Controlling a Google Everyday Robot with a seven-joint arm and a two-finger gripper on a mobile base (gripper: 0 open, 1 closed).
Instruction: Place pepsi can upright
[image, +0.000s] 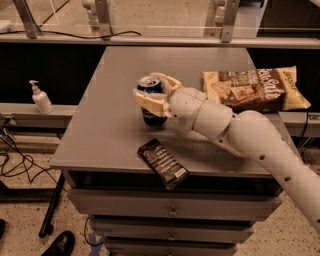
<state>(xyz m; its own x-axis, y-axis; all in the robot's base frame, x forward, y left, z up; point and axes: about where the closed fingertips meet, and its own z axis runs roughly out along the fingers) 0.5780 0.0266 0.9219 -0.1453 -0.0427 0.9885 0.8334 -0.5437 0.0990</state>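
My gripper (154, 95) opening around the pepsi can (150, 118), black wrapper (163, 163) close at the near edge, chip bag (255, 90) beyond my arm (240, 135), bare tabletop (100, 125) toward the soap bottle (41, 97).

Arm (250, 135): we are seeing a thick white shell of rounded segments, narrowing toward the wrist.
Seams: thin rings are dividing the segments; small dark dots are running along the forearm.
Gripper (152, 93): two blocky, pale cream fingers (146, 101) are opening around the pepsi can (151, 117).
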